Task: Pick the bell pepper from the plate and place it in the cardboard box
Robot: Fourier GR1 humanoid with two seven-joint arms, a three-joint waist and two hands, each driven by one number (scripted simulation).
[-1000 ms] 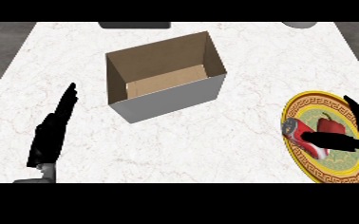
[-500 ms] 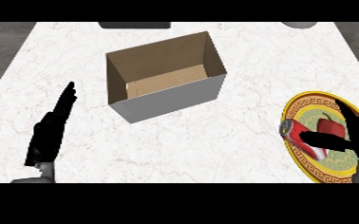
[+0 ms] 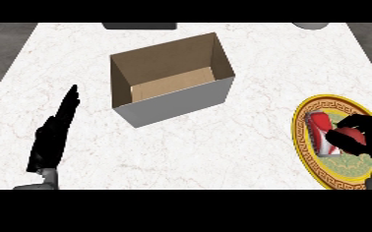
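1. Right hand [image 3: 352, 138] at the right edge of the frame, fingers curled round the red bell pepper [image 3: 322, 136], which sits on the gold-rimmed plate [image 3: 305, 152].
2. Cardboard box [image 3: 171, 80] stands open in the upper centre, well apart from the plate.
3. Left hand [image 3: 52, 132] rests at lower left, fingers straight, holding nothing.
4. White marble counter [image 3: 232, 142] under it all.

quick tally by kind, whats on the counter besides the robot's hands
cardboard box: 1
plate: 1
bell pepper: 1
can: 1
total: 4
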